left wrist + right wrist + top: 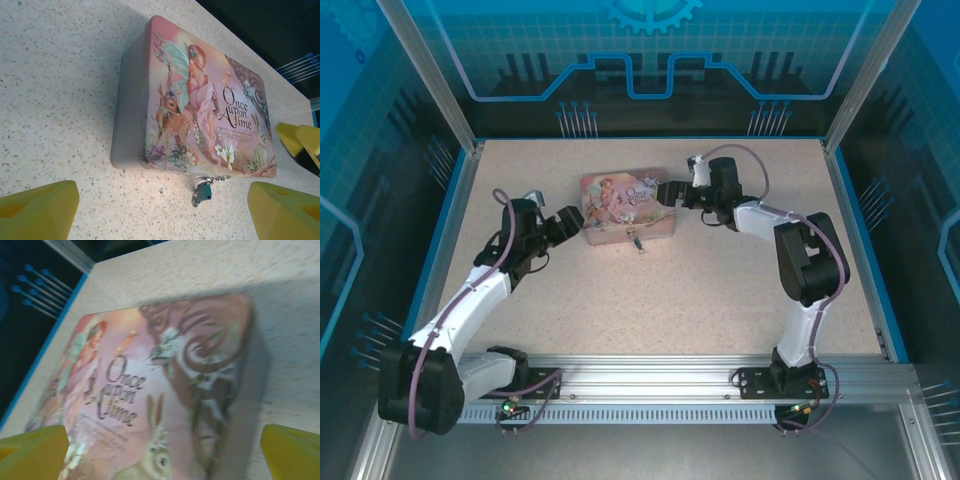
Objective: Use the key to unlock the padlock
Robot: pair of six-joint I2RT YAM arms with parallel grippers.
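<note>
The teal padlock (202, 192) hangs at the front clasp of the pink tin (200, 100), apparently not yet unlocked, with the left gripper (570, 222) and right gripper (670, 192) wide open and empty at either end, though key and shackle are too small to make out.

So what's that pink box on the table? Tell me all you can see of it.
The pink tin is a flat rectangular box with rounded corners, seemingly painted metal. Its lid shows a fairy, a fawn, a rabbit and the words Once Upon A Time. It lies flat and closed on the speckled table, a tiny teal padlock hanging at its front edge.
</note>
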